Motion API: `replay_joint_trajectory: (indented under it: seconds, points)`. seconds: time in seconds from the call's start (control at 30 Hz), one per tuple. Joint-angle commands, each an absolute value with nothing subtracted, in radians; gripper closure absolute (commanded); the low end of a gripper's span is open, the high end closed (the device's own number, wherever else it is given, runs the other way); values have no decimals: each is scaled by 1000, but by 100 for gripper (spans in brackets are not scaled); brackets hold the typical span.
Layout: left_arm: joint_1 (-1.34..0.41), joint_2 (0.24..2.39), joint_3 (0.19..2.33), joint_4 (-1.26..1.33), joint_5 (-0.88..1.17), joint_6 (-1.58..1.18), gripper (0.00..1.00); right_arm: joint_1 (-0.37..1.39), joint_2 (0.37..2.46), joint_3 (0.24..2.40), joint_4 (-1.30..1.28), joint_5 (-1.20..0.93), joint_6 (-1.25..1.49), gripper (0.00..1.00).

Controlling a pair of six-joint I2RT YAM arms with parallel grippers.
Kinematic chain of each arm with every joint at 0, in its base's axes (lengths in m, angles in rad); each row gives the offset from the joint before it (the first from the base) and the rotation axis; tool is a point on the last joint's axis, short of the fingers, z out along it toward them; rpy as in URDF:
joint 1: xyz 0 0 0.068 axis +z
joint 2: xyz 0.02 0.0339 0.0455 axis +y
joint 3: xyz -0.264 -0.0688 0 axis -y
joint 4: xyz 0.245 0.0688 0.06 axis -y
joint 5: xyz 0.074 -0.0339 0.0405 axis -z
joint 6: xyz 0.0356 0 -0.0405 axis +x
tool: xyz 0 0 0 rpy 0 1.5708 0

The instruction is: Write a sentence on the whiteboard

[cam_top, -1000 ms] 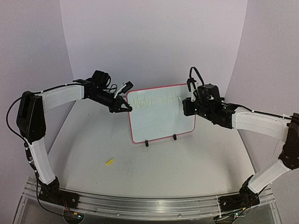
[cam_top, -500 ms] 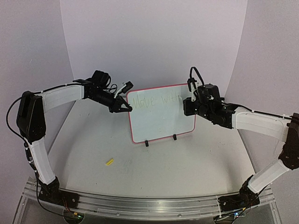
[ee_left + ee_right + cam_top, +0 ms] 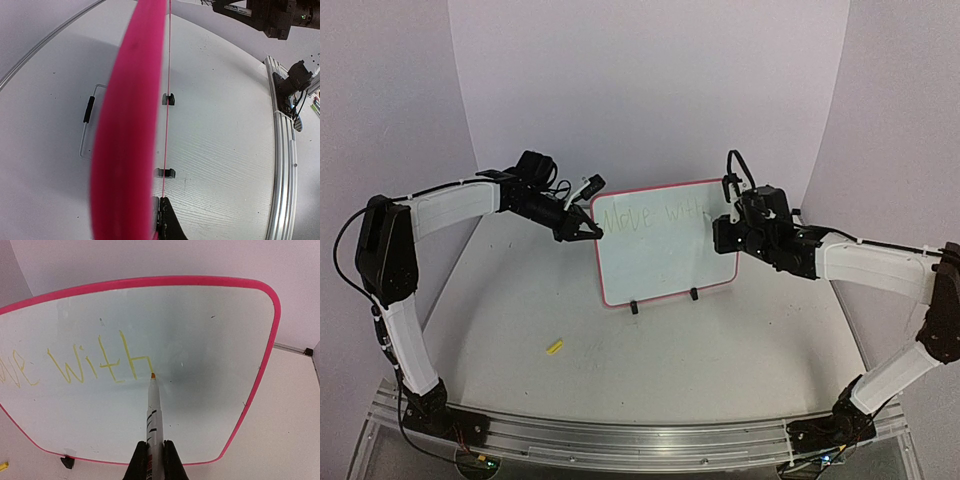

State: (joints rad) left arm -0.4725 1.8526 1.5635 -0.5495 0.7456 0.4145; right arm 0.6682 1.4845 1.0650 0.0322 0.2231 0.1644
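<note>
- board (image 3: pixel 665 243) stands upright on the table (image 3: pixel 740 360) at mid-depth, on two black feet (image 3: pixel 634 308); pink frame, white face turned to the arms' base side, leaning back a little
- left gripper (image 3: pixel 593 231) is at the board's upper left edge; jaws clamped on the pink frame there; its wrist view has the frame edge-on and blurred, filling the middle, with one dark finger (image 3: pixel 162 220) against it at the bottom
- same wrist view: both feet show past the frame on the table
- right gripper (image 3: pixel 725 222) is in front of the board's upper right part; jaws pinched tight on a marker (image 3: pixel 153 420), white barrel with black marks, pointing at the board
- marker tip (image 3: pixel 152 375), orange-yellow, touches the white face at the foot of the last stroke
- writing (image 3: pixel 95 362): thin yellow-green, one line near the top; reads "Move with" from above, faint; wrist view gives "with" clearly, the first word cut off at the left
- face to the right of and below the writing is bare, with some grey smudging
- small yellow piece (image 3: pixel 555 347) lies on the table, nearer the left arm's base, well apart from the board
</note>
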Motion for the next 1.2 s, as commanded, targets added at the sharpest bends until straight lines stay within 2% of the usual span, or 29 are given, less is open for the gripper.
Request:
replay_joint_trajectory:
  seconds: [0.0, 0.5, 1.17]
  points:
    - [-476, 1876, 1561, -577, 609, 485, 100, 664, 1491, 1061, 35, 245, 183, 100]
    - [-476, 1876, 1562, -578, 606, 484, 100, 665, 1475, 1069, 34, 235, 179, 100]
    - [-477, 1873, 1561, -579, 603, 483, 100, 651, 1338, 1007, -48, 249, 131, 100]
